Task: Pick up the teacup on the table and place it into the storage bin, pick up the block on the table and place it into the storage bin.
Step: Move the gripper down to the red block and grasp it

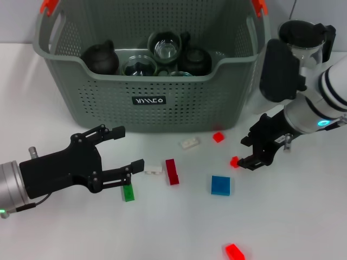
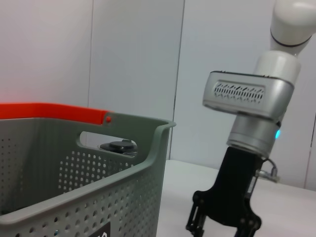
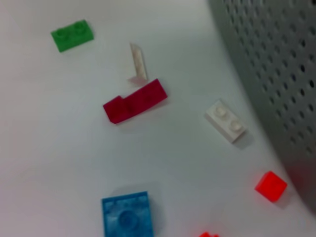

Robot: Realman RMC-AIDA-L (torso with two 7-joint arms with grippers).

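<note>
The storage bin is matt perforated plastic, the blue block glossy plastic, the table smooth.

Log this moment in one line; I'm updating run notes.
left gripper open above green block | right gripper at small red block | grey-green perforated bin holds teaware

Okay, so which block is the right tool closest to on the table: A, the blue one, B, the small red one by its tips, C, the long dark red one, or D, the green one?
B: in the head view the right tool sits right beside the small red block, with the others farther off.
</note>
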